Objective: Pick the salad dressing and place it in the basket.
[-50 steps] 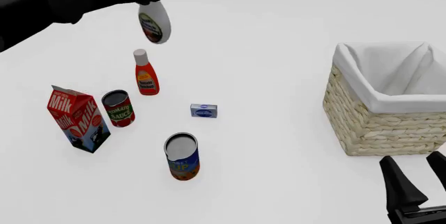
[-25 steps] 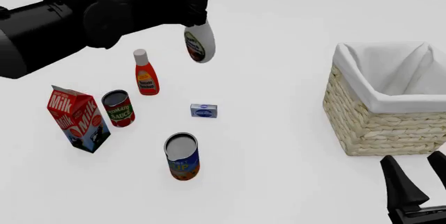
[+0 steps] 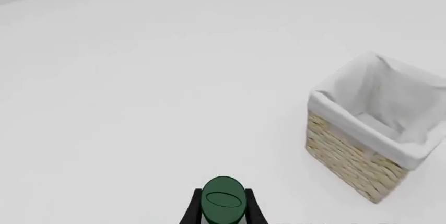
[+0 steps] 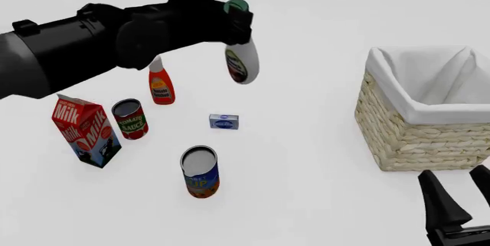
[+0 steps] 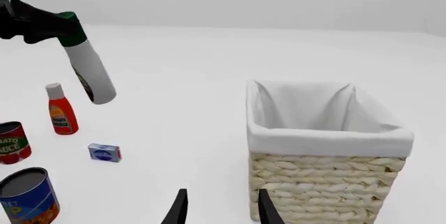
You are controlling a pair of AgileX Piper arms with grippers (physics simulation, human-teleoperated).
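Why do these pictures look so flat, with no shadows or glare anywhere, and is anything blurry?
Front view: the lighting is even, and the salad dressing hanging from the left end effector casts no visible shadow on the white table. Right wrist view: the basket weave and the can labels stay sharp, without glare. Left wrist view: the dark green cap is crisp; nothing looks out of focus.

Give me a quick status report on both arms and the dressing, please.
Left gripper shut on salad dressing, held in the air short of basket. Right gripper open, idle by the basket. Path clear.
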